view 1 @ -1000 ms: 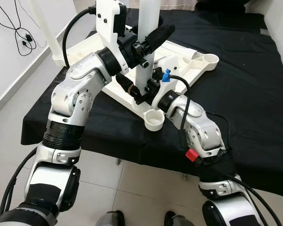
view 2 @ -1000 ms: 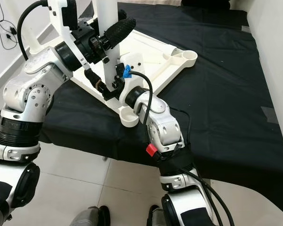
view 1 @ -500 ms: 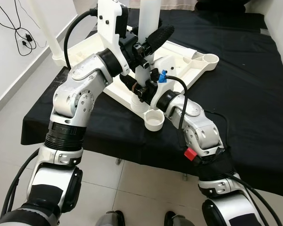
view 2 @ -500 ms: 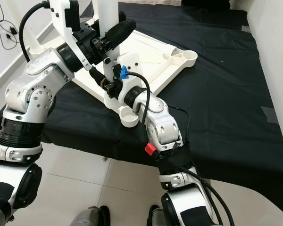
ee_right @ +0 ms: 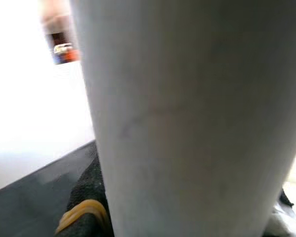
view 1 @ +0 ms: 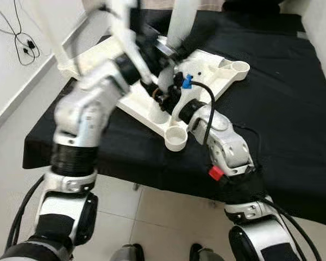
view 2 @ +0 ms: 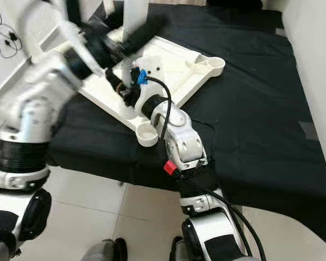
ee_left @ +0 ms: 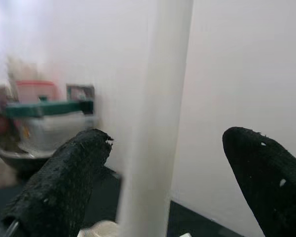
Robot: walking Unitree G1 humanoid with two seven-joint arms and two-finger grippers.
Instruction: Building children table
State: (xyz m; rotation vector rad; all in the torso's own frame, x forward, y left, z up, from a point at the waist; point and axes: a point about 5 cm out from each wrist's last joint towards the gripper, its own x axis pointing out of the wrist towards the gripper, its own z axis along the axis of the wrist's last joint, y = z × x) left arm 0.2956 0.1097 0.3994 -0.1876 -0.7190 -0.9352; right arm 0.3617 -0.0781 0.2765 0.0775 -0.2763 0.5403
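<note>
A white tabletop (view 1: pixel 204 68) lies upside down on a counter (view 1: pixel 282 109) draped in black cloth, one round corner socket (view 1: pixel 175 138) near the counter's front edge and another (view 2: pixel 214 64) toward the far right. A white leg (view 1: pixel 180 24) is upright over the tabletop, not set in a socket, and both arms reach in to it. The left hand (view 1: pixel 176 46) is up on the leg, blurred in the head views; from the left wrist its two black fingers (ee_left: pixel 59 182) stand well apart with the leg (ee_left: pixel 155 118) between them, and no contact with the leg shows. The right hand (view 1: pixel 164 97) sits low at the leg's base, just above the tabletop; from the right wrist the leg (ee_right: pixel 187 118) looms very close, with a black finger (ee_right: pixel 89 197) carrying a yellow band at its foot, but whether this hand is clamped on the leg cannot be told. A blue clip (view 1: pixel 187 82) sits on the right wrist's cable, and a red button (view 1: pixel 215 173) on the forearm. Another leg (view 1: pixel 46 30) rises at the tabletop's far left corner. A black cable (view 1: pixel 23 41) hangs on the left wall above the tiled floor (view 1: pixel 152 212).
</note>
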